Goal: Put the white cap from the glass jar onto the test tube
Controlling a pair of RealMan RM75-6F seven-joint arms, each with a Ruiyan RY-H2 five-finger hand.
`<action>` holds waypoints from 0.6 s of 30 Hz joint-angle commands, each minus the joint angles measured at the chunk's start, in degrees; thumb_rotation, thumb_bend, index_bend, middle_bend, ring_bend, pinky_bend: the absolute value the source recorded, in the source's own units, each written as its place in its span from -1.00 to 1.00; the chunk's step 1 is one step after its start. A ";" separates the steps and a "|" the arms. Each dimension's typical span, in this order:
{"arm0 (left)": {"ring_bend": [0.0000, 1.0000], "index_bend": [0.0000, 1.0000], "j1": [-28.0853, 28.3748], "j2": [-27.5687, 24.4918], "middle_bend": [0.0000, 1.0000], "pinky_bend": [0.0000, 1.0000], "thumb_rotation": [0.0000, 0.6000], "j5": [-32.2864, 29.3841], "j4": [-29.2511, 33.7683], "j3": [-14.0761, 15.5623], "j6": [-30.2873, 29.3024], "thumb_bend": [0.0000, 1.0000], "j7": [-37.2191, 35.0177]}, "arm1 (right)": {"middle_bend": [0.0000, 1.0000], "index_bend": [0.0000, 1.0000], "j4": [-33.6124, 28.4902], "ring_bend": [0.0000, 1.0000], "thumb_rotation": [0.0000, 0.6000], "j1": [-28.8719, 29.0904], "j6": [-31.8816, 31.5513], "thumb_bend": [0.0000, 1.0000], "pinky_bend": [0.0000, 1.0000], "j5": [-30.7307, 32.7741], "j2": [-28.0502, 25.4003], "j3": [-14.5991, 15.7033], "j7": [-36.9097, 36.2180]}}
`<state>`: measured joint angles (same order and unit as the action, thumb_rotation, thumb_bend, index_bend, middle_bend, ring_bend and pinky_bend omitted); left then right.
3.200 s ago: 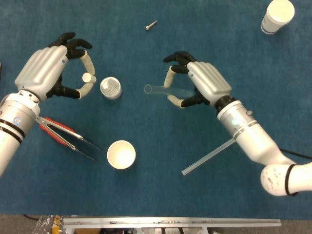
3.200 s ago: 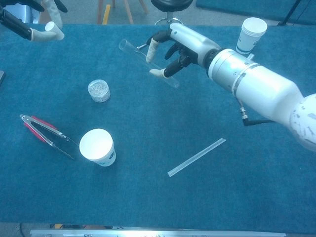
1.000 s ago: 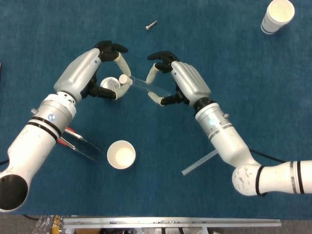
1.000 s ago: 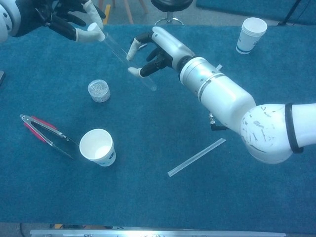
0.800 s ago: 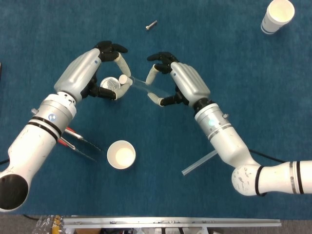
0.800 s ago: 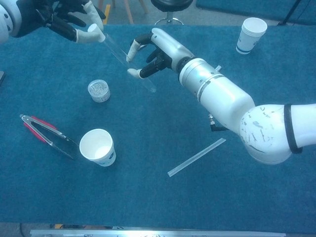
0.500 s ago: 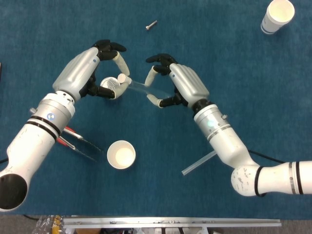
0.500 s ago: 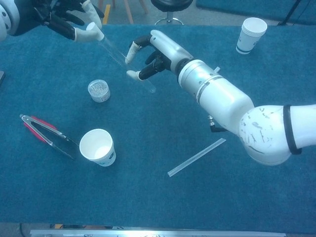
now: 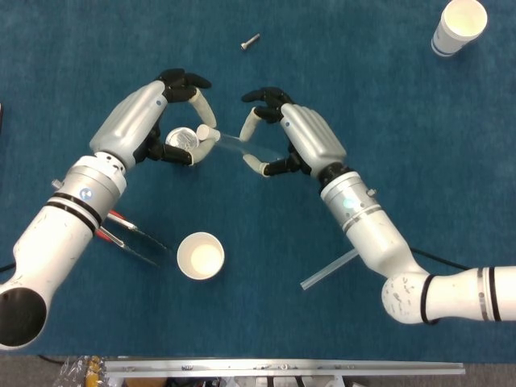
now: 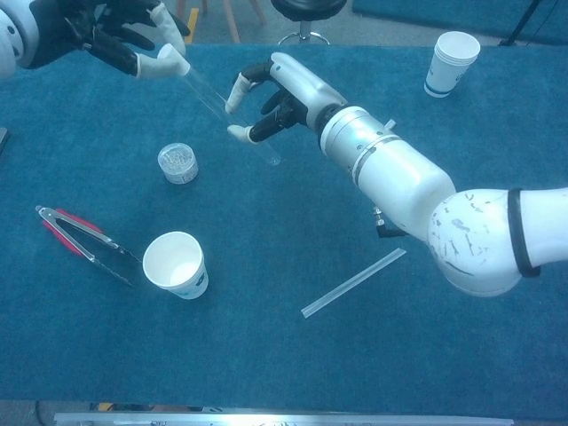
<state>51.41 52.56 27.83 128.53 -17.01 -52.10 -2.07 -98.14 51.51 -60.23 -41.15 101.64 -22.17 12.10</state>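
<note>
My right hand point(image 9: 294, 137) point(image 10: 284, 89) holds a clear test tube point(image 9: 234, 142) point(image 10: 226, 111) above the table, its open end pointing left. My left hand point(image 9: 153, 121) point(image 10: 106, 31) pinches a small white cap point(image 9: 204, 131) point(image 10: 176, 60) between thumb and finger, and the cap sits right at the tube's mouth. The glass jar point(image 9: 182, 138) point(image 10: 177, 162) with tiny silvery pieces inside stands on the blue cloth under the left hand, partly hidden in the head view.
Red-handled tongs point(image 9: 129, 234) point(image 10: 84, 240) lie at the left. A paper cup point(image 9: 200, 255) point(image 10: 176, 264) stands in front, another cup point(image 9: 458, 24) point(image 10: 451, 60) at the far right. A clear rod point(image 9: 330, 270) point(image 10: 353, 282) and a small screw point(image 9: 249, 41) lie on the table.
Both hands came together from wide apart. Over the last second the cap has stayed at the tube's mouth with only slight shifts.
</note>
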 commanded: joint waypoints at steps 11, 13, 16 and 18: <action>-1.00 0.02 0.01 0.41 -0.65 -0.95 1.00 -0.29 -0.12 -0.01 0.03 -0.36 -0.37 | -0.57 0.29 0.72 -0.83 1.00 0.04 -0.02 -0.48 -0.42 -0.72 0.81 -0.24 -0.44; -1.00 0.02 0.01 0.48 -0.65 -0.95 1.00 -0.29 -0.18 -0.02 0.07 -0.36 -0.43 | -0.57 0.29 0.82 -0.83 1.00 0.07 -0.02 -0.48 -0.42 -0.78 0.96 -0.36 -0.53; -1.00 0.02 0.02 0.61 -0.65 -0.95 1.00 -0.25 -0.23 0.00 0.00 -0.36 -0.42 | -0.57 0.29 0.94 -0.83 1.00 0.11 0.06 -0.48 -0.42 -0.80 1.12 -0.45 -0.61; -1.00 0.02 0.05 0.73 -0.65 -0.95 1.00 -0.22 -0.26 0.04 -0.07 -0.36 -0.33 | -0.57 0.29 0.96 -0.83 1.00 0.13 0.07 -0.48 -0.42 -0.79 1.19 -0.47 -0.56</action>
<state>51.46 53.30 27.61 128.28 -16.97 -52.16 -2.40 -97.19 51.64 -60.16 -41.94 102.82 -22.65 11.55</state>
